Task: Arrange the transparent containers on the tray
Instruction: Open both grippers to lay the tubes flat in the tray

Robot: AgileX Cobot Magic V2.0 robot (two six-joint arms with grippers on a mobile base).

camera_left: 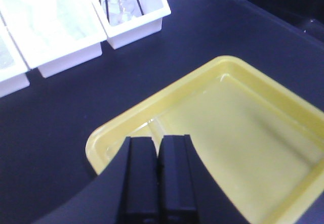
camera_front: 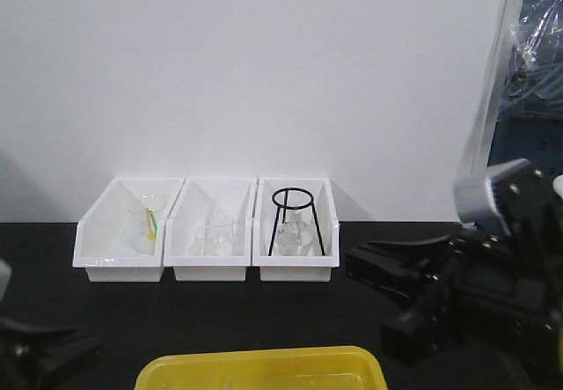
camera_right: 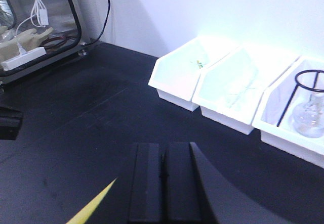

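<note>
Hovering to the left of the yellow tray [camera_left: 243,133], the left gripper [camera_left: 157,178] has its two black pads pressed flat together with nothing between them. A faint clear streak lies on the tray floor near its 10 o'clock corner in the left wrist view, possibly one of the test tubes [camera_left: 144,125], though it is too pale to tell for sure. In the front view the tray [camera_front: 264,365] sits at 6 o'clock on the black table [camera_front: 220,320], with three white bins [camera_front: 207,231] in a row at 12 o'clock from it, against the white wall. The left bin holds a beaker [camera_front: 146,225] with a yellow-green streak, the middle bin a wider beaker [camera_front: 215,234], and the right bin a conical flask [camera_front: 295,236] under a black wire ring stand [camera_front: 295,218]. The right gripper [camera_right: 163,186] is likewise closed on nothing, hanging above bare black tabletop, with the bins at its 2 o'clock and a sliver of yellow at 7 o'clock.
</note>
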